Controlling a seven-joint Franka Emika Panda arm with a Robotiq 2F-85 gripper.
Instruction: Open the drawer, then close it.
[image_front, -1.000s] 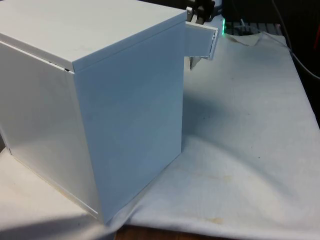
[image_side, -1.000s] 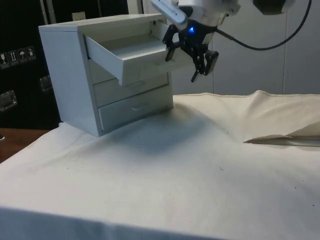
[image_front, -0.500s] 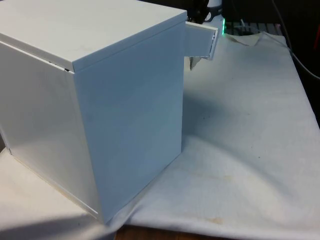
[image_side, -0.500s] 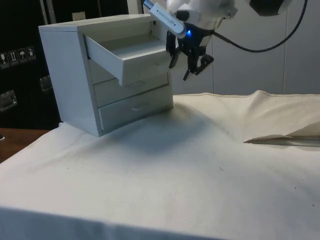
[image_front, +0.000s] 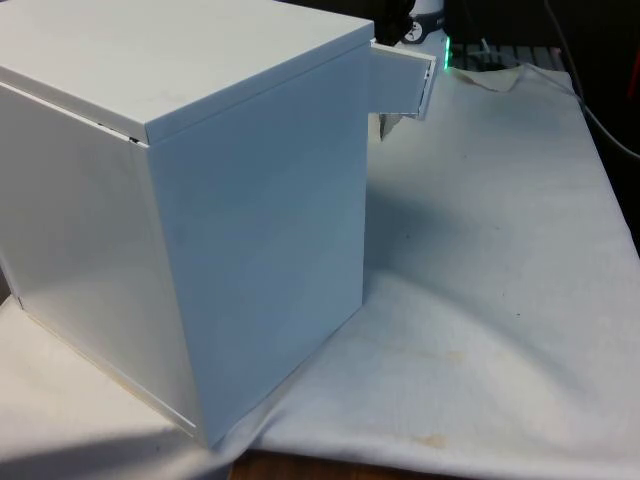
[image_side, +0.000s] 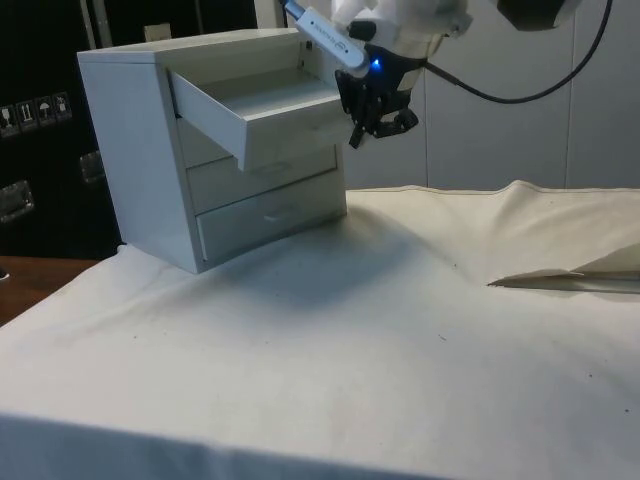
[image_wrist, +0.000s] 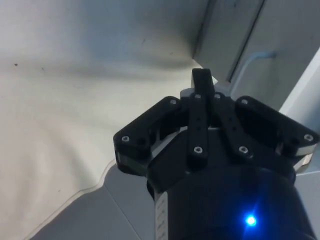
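Observation:
A white chest of drawers (image_side: 140, 150) stands on the cloth, and it turns its plain back and side (image_front: 200, 200) to the front view. Its top drawer (image_side: 260, 110) is pulled out and juts past the chest's far corner (image_front: 405, 80). My black gripper (image_side: 358, 138) hangs just off the far end of that drawer's front panel, pointing down. Its fingers (image_wrist: 201, 80) are pressed together with nothing between them. I cannot tell whether it touches the panel. A dark bit of the gripper (image_front: 393, 22) peeks above the chest.
The middle drawer (image_side: 260, 170) and bottom drawer (image_side: 270, 215) are pushed in, and one handle (image_wrist: 250, 59) shows below the fingers. The white cloth (image_side: 350, 330) spreads out in front of the chest. A raised fold (image_side: 560, 278) lies at the side view's right.
The fingers have gone from wide open to shut. The gripper has drawn in closer to the end of the open drawer's front. The drawer has not moved.

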